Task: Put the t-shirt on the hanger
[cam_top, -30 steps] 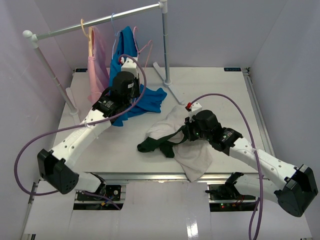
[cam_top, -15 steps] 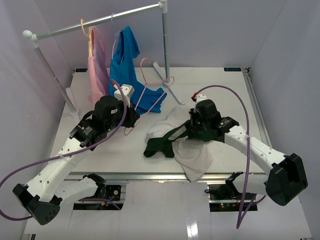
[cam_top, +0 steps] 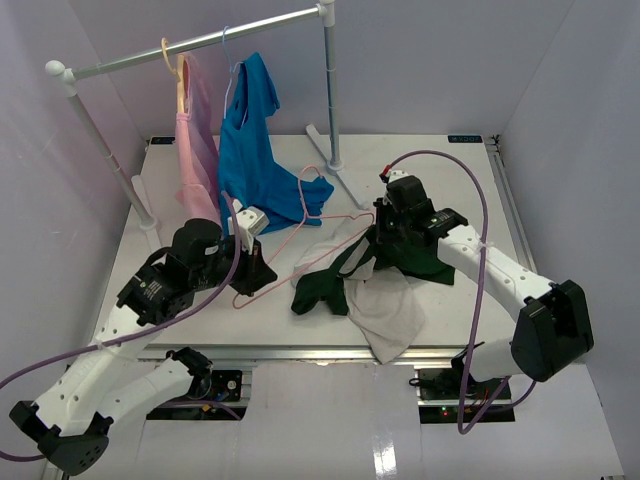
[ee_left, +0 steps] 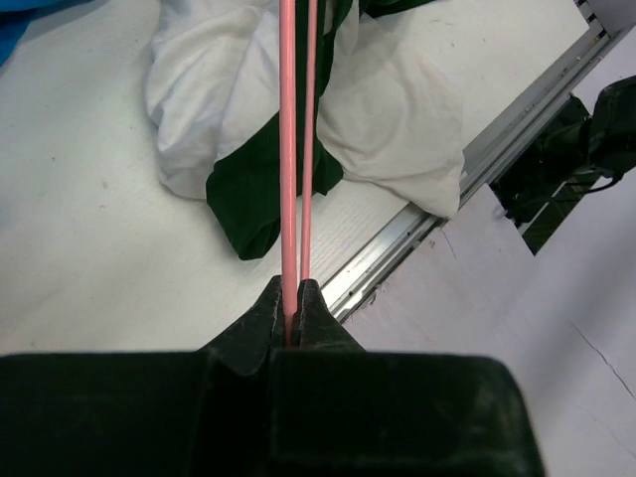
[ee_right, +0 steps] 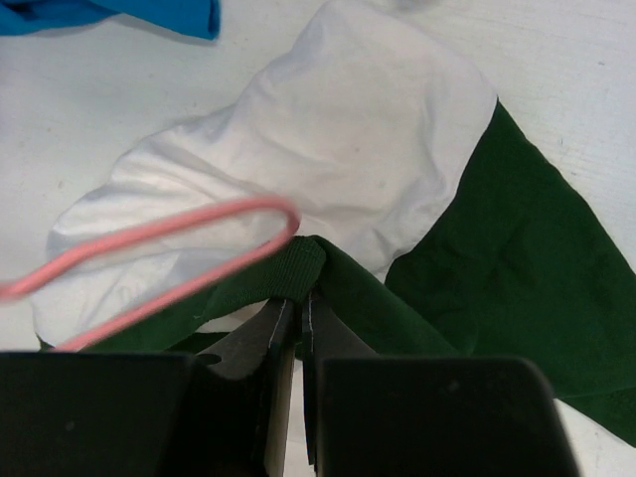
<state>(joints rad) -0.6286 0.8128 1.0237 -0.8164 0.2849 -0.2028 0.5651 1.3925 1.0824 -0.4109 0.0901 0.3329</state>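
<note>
left end effector (ee_left: 295, 303) clamped on the hanger (ee_left: 289, 149), right end effector (ee_right: 295, 316) pinching the t-shirt (ee_right: 338, 129) collar — holding it open for threading, I'd guess

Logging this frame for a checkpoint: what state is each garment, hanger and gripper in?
left gripper: shut on the hanger.
right gripper: shut on the t-shirt's green edge.
hanger: off the rail, tip over the t-shirt.
t-shirt: crumpled on the table, not on the hanger.
blue shirt: hanging from the rail, hem on the table.
pink garment: hanging from the rail.
</note>
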